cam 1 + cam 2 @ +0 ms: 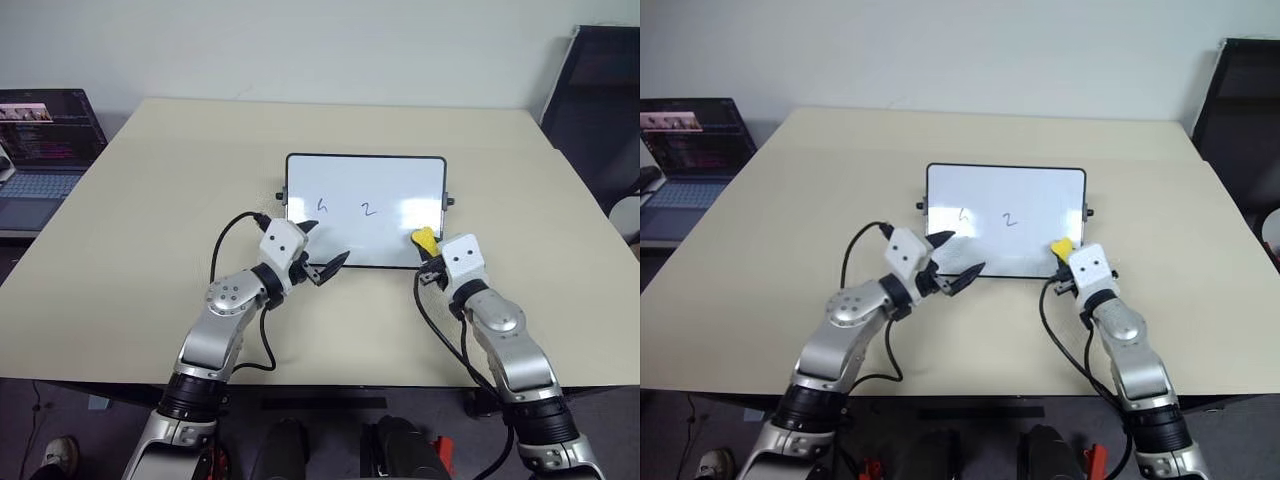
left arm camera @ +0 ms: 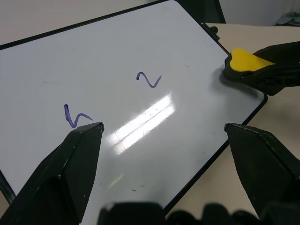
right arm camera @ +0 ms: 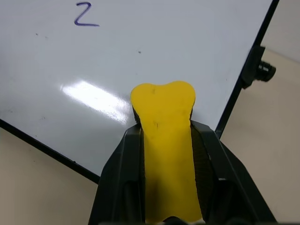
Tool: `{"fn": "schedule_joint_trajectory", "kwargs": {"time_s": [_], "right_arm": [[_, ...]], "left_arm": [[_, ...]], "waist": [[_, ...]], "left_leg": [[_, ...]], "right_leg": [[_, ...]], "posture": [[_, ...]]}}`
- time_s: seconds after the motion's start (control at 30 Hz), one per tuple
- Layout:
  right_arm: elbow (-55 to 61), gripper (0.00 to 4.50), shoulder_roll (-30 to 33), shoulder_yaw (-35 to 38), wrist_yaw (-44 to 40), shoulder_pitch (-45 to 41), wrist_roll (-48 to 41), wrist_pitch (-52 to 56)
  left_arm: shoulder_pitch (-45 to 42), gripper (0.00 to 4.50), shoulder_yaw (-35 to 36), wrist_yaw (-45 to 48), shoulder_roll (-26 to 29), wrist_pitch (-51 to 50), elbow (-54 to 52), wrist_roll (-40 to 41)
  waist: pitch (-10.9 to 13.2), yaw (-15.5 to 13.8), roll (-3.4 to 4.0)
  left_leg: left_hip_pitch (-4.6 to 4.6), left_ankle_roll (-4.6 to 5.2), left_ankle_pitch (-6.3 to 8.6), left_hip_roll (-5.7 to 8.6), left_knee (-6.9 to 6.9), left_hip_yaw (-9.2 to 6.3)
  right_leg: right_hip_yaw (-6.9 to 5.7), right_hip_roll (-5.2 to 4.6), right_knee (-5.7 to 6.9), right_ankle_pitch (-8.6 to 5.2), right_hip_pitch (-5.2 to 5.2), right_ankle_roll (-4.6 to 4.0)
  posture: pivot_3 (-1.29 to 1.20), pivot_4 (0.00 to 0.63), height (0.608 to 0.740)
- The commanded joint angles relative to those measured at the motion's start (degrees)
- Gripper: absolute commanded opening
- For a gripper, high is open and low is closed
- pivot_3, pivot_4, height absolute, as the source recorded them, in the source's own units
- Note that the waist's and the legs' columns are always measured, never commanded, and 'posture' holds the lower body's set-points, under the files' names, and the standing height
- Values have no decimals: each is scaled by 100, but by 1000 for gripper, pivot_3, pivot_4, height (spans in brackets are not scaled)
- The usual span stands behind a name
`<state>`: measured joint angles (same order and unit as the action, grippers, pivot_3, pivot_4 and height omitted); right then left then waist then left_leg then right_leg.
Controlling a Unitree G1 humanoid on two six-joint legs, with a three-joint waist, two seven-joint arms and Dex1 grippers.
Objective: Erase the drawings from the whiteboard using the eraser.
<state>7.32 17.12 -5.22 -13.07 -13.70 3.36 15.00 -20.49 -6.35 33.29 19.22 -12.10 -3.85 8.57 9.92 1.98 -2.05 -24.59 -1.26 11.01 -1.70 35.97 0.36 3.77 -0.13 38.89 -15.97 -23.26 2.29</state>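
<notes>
Listing what you had on the table (image 1: 150,200) at this moment: one whiteboard (image 1: 365,180), standing upright at centre frame in the head views, long side toward you, with a black knob (image 3: 265,71) on its short side. Item two, the drawings: an "h"-like mark (image 1: 322,206) at left of centre on the board and a "2" (image 1: 368,209) just to its right; past the "2", toward the right short side, the board read bare apart from glare, so you appear to have had those two marks left to wipe. Item three, the eraser (image 3: 166,140), yellow top up, clamped between the two black fingers of your right gripper (image 1: 428,262) at the board's lower right corner, its yellow end poking out over the white surface. You held it pointing across the board, which I judge suited a sideways sweep toward the "2", well apart from it. Whether its underside pressed the board could not be told. Item four, your left gripper (image 1: 322,255), fingers spread wide and empty, sat in front of the board's lower edge, below the "h"; most likely placed to steady the board against sliding, though contact with the frame could not be confirmed. Off-task: a laptop (image 1: 40,150) at upper left of the frame, well clear.
</notes>
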Motion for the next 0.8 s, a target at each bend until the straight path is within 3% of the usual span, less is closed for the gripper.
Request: {"fn": "schedule_joint_trajectory", "kwargs": {"time_s": [0.03, 0.8], "right_arm": [[41, 973, -3, 5, -50, -76, 39, -290], [-290, 973, 80, -120, -503, -276, 187, -964]], "left_arm": [[-63, 4500, 98, -11, 50, 109, -216, -6], [276, 4500, 308, -422, 194, 112, -333, -188]], "waist": [[0, -3, 0], [0, -17, 0]], "left_leg": [[0, 0, 0, 0, 0, 0], [0, 0, 0, -2, 1, -5]], "right_leg": [[0, 0, 0, 0, 0, 0], [-1, -3, 1, 5, 2, -8]], "posture": [[0, 150, 740], [0, 150, 740]]}}
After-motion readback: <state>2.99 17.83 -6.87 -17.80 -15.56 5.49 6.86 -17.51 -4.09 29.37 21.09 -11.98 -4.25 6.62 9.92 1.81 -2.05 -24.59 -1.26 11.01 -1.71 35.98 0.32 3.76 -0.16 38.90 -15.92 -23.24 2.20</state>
